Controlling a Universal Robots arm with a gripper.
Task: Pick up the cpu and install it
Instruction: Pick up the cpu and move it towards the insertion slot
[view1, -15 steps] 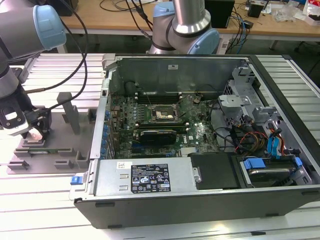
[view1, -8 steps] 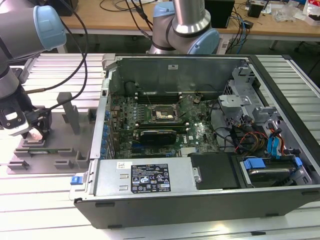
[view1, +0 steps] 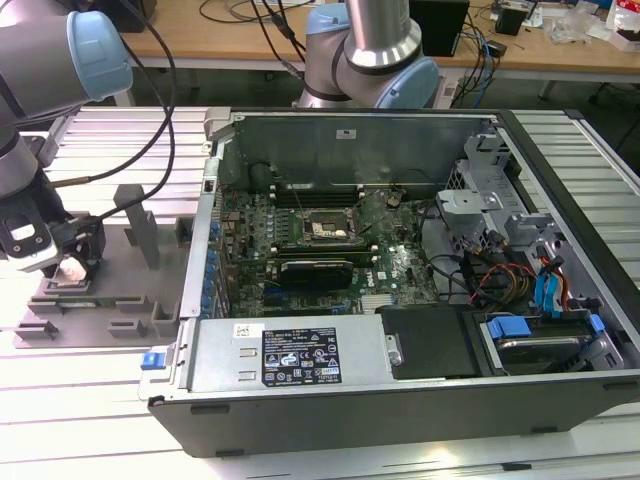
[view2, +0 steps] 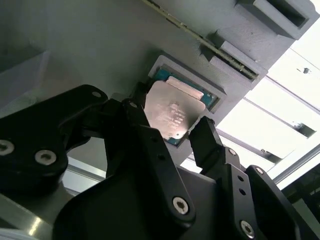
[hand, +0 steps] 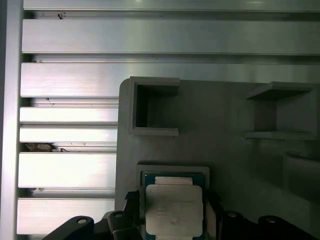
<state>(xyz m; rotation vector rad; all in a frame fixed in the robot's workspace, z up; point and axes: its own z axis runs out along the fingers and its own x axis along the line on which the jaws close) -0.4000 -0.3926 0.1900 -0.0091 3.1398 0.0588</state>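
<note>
The cpu (view2: 167, 112), a flat square chip with a silver top and thin green rim, lies in a square recess of a grey parts holder (hand: 225, 130). In both wrist views my gripper (hand: 173, 209) straddles it, one black finger (view2: 134, 107) beside each of two opposite edges, but it is not shut on the chip. The chip still sits level in the recess. In the exterior view the gripper (view1: 72, 268) hangs low over the holder (view1: 100, 300) at the exterior view's left, outside the open computer case. The black motherboard socket (view1: 328, 228) lies inside the case.
The open computer case (view1: 400, 380) takes up the middle, with its metal wall (view1: 200, 250) between the holder and the motherboard. Cables, drive bays and a blue-tabbed drive (view1: 530, 335) sit at the exterior view's right. Upright grey posts (view1: 135, 215) stand on the holder. Slatted aluminium table (hand: 70, 170) lies all round.
</note>
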